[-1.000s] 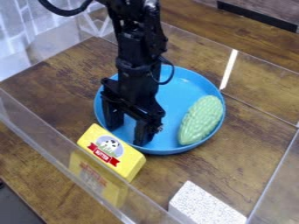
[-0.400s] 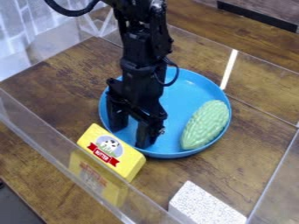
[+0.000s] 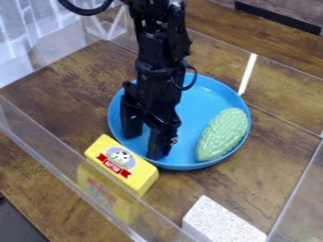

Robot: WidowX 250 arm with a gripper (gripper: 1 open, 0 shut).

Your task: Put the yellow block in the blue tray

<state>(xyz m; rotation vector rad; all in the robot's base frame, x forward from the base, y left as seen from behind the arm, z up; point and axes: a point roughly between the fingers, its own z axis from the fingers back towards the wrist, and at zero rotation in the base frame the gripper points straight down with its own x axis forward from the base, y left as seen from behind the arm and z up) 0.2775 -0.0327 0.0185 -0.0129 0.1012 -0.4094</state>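
The yellow block, with a red-and-white face label on top, lies on the wooden table just in front of the blue tray. The tray is a wide round dish with a raised rim. My black gripper points straight down over the tray's near-left rim, just behind and right of the block. Its fingers stand apart and open, with nothing between them. The arm hides part of the tray's floor.
A green bumpy oval lump lies in the right half of the tray. A white-grey speckled block sits at the front right. A clear plastic wall runs along the front left of the table.
The gripper has rolled slightly about its vertical line and shifted a little to the right in the picture. Its jaws stay open. The block has shifted slightly and the tray has slid to the right.
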